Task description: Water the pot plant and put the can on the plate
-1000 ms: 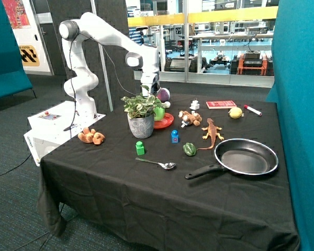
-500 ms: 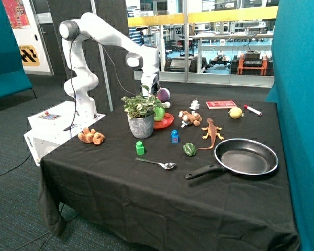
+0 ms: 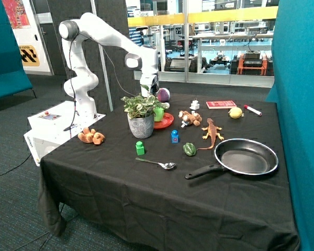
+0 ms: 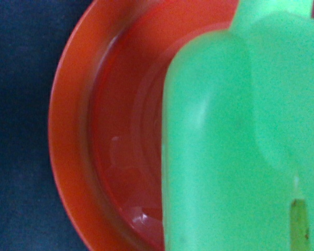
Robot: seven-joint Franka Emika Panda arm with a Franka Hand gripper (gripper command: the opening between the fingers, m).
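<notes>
Though smooth plastic, can (image 4: 230, 136) on round plate (image 4: 68, 130)

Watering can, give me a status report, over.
Gripper over the plate, behind the pot plant. Watering can sitting on plate. Fingers not visible. Nothing in the way.

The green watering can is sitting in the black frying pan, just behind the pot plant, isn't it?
Not in a pan. The can sits on the red-orange plate, just behind the pot plant. The wrist view shows the plate's rim around it, and in the outside view the frying pan holds nothing.
</notes>
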